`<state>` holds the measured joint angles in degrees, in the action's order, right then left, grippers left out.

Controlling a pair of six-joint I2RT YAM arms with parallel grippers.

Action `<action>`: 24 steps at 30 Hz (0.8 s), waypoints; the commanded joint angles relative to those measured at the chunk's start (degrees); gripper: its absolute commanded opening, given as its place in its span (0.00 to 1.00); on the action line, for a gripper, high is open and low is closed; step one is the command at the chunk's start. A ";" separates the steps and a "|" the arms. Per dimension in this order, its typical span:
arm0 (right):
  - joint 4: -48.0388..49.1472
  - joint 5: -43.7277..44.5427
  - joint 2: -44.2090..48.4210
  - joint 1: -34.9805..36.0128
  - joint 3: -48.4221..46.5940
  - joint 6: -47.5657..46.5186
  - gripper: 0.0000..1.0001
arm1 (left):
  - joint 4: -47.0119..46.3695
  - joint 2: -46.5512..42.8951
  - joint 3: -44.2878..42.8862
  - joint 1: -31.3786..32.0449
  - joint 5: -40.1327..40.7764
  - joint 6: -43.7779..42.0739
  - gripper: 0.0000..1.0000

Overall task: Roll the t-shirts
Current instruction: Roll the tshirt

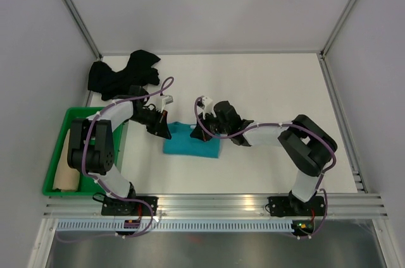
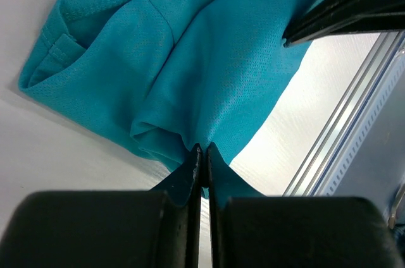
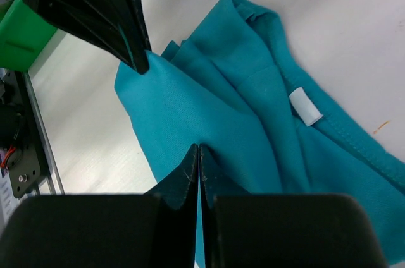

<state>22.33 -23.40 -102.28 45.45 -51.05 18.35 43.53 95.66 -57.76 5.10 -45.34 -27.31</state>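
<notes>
Gripping the soft teal fabric t-shirt (image 1: 190, 145) with both tools: left gripper (image 2: 201, 150) clenched on a bunched edge of the cloth, right gripper (image 3: 198, 149) clenched on a fold of the same shirt. Lying crumpled mid-way across the white tabletop (image 1: 272, 91), near the green plastic tray (image 1: 81, 112). Inside the tray, a tan fabric shirt rolled into a cylinder (image 1: 67, 170). Toward the far left corner, a crumpled black fabric t-shirt (image 1: 120, 77), apart from the teal one.

Teal t-shirt (image 1: 190, 146): far edge covered by left gripper (image 1: 166, 134) and right gripper (image 1: 198, 134). Tan t-shirt (image 1: 65, 173): partly hidden behind left arm (image 1: 95, 148).
</notes>
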 commanded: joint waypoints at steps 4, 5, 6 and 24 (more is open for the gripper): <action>7.02 -2.96 -2.83 -2.03 0.86 3.44 0.03 | -0.46 -0.47 -1.57 -0.27 -0.19 -0.02 0.08; 9.12 -3.23 -3.19 -2.73 1.30 4.84 0.03 | -0.37 -0.38 -1.66 -0.27 0.08 -0.02 0.08; 10.09 -3.93 -3.89 -3.00 1.74 5.55 0.03 | -0.37 -0.30 -1.74 -0.27 0.34 -0.11 0.10; 12.31 -9.65 -11.62 -5.81 -0.37 11.09 0.01 | 0.07 -13.89 -6.66 2.10 13.42 -6.69 0.50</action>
<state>34.94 -31.07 -112.36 39.81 -49.74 29.15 44.45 89.78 -60.23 5.63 -35.83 -28.97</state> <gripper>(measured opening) 0.017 0.478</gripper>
